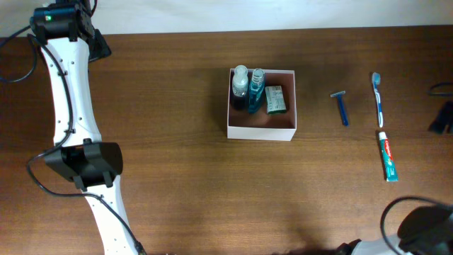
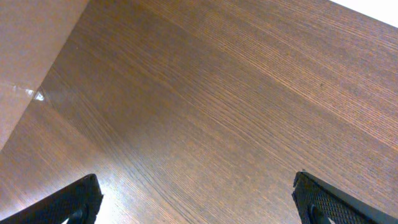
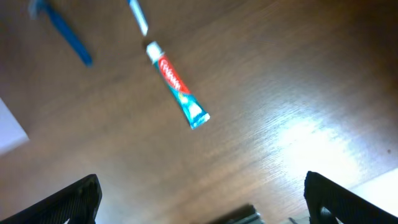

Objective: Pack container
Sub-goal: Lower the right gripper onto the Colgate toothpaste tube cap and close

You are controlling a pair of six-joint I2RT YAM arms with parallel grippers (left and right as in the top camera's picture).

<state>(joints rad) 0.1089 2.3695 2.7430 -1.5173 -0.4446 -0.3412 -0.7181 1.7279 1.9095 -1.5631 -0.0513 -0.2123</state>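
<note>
Progress check: container (image 1: 260,132) sits mid counter (image 1: 177,142) with two bottles (image 1: 256,86) and a green packet (image 1: 274,99) inside. Razor (image 1: 342,106), toothbrush (image 1: 379,99) and toothpaste (image 1: 386,156) lie unpacked to its right. My left tool (image 2: 196,202) and right tool (image 3: 208,202) gape wide, both empty.

You are getting an evenly lit, sharp overhead picture; glare is whitening the table (image 2: 124,168) in your left wrist view; your right wrist view is coming through blurred, smearing the toothpaste tube (image 3: 178,85) and razor (image 3: 68,37), with another bright patch glowing at right.
</note>
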